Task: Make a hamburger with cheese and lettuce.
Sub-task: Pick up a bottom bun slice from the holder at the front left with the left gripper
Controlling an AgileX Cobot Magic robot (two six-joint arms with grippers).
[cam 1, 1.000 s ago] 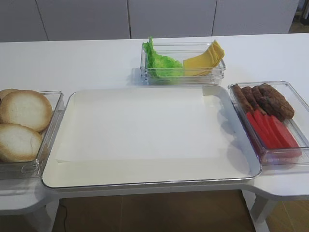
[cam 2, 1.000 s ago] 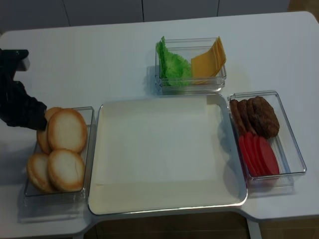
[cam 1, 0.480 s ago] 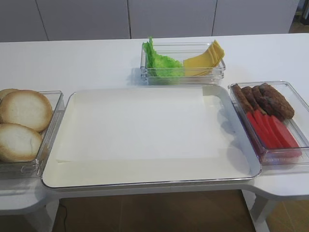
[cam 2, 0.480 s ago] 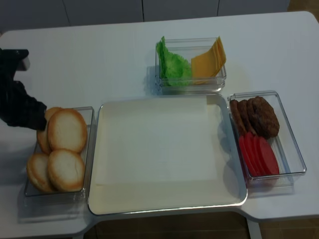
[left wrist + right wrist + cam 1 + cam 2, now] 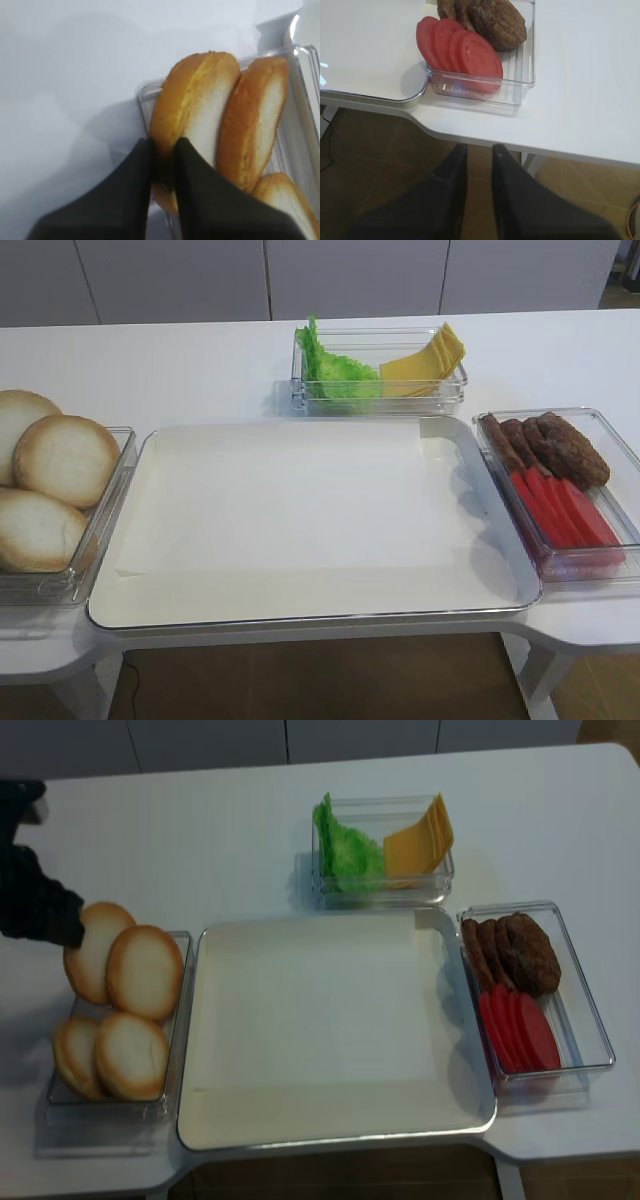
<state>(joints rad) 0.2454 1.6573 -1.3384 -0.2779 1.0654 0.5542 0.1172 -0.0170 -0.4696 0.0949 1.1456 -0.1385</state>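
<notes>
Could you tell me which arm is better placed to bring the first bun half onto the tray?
The left. Its end effector is already shut on a bun half at the bun container. The right end effector hangs off the table edge near the tomato slices.

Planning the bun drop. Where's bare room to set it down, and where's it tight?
The big tray is bare across its papered floor, bordered by the bun bin at left, the lettuce and cheese bin behind, and the patty-tomato bin at right. All three bins are crowded. The left gripper pinches one bun half.
</notes>
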